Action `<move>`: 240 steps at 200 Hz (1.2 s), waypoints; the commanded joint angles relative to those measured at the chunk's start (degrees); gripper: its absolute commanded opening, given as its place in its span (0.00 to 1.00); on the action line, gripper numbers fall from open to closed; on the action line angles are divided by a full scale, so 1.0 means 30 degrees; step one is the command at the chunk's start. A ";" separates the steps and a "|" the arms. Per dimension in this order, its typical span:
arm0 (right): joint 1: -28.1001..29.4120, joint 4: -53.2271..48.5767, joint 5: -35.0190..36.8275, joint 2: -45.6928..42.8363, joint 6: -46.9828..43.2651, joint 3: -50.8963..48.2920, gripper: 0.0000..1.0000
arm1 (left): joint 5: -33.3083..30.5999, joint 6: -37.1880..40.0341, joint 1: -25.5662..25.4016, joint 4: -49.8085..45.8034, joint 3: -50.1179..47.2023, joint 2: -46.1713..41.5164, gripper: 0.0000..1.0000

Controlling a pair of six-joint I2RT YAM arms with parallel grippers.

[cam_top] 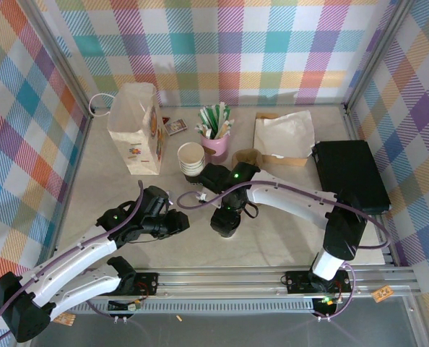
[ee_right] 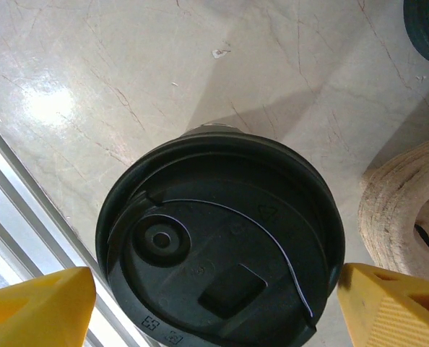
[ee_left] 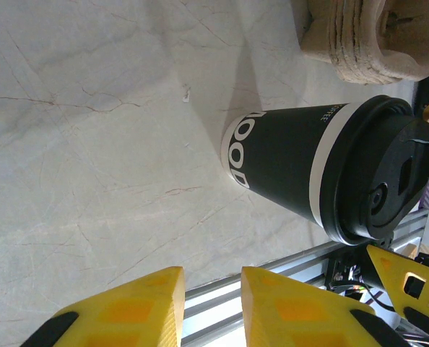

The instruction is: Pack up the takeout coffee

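The takeout coffee stands upright mid-table, at 5 o'clock from the stack of lidless cups. Its side is dark with white bands and white lettering, under a round black lid. The right gripper hangs above it, fingers spread wide either side of the lid; at the cup's 9 o'clock the left gripper is slightly parted, empty

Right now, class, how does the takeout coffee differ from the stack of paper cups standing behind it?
The takeout coffee wears a black lid; the stack of paper cups is open-topped. The coffee is one cup; the stack is several nested. The open fingers of the right claw flank the coffee; nothing touches the stack. Both stand upright on the table.
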 commanded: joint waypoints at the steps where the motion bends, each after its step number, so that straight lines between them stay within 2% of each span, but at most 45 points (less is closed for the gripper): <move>1: 0.0197 -0.0320 0.0273 0.0269 0.0392 0.0200 0.85 | -0.0184 0.0136 0.0112 -0.0449 -0.0069 0.0022 0.27; 34: 0.0234 -0.0466 0.0636 0.0355 0.0663 0.0029 0.82 | -0.0185 0.0179 0.0124 -0.0550 -0.0044 0.0020 0.27; 102: 0.0306 -0.0994 0.0931 0.0359 0.3542 0.0037 0.76 | -0.0185 0.0344 0.0177 -0.0624 -0.0008 0.0023 0.27; 155: 0.0352 -0.1968 0.1076 0.0472 0.6863 0.0217 0.72 | -0.0301 0.0327 0.0186 -0.0698 0.0040 0.0043 0.27; 240: 0.0411 -0.3164 0.1197 0.0946 1.2142 0.1045 0.73 | -0.0580 0.0473 0.0183 -0.0422 0.0544 0.0476 0.27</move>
